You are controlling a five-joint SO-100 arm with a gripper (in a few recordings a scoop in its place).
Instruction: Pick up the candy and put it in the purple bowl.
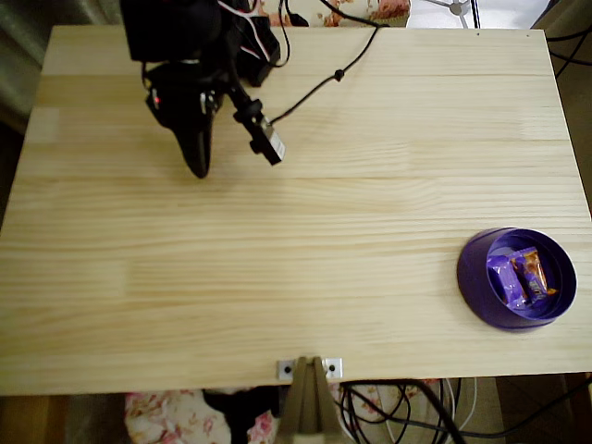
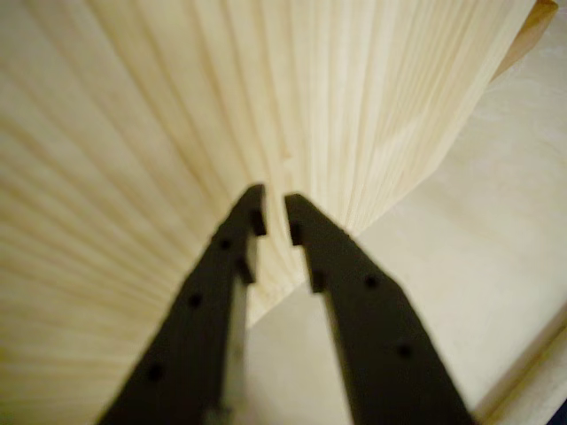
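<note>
1. Broadly, the worktop (image 1: pixel 296 213) is a pale, wood-grained board spanning nearly the whole overhead view; its bare surface separates the arm at upper left from the bowl at lower right. In the wrist view the same grain (image 2: pixel 177 133) runs beneath the fingers, with a board edge at right.

2. Next in size, the black arm (image 1: pixel 199 65) hangs over the upper-left part of the board, well apart from the bowl, with cables trailing off the far edge.

3. The purple bowl (image 1: pixel 474 277) sits upright near the lower-right corner, close to the right edge of the board.

4. The end effector (image 1: pixel 199 162) points down toward bare wood in the overhead view. In the wrist view its two dark fingers (image 2: pixel 275 217) are nearly pressed together, a thin gap showing between the tips and nothing held between them.

5. The candy (image 1: pixel 518 277) lies inside the bowl; purple and orange wrapper shows there, and it looks like more than one piece, though the count is hard to tell.

6. Step in hand, as a judgement: with candy resting in the bowl and the fingers empty and far away, the placement appears complete. No loose candy is seen on the board, so the next move likely calls only for parking the arm, or for a fresh piece to be set out.
</note>
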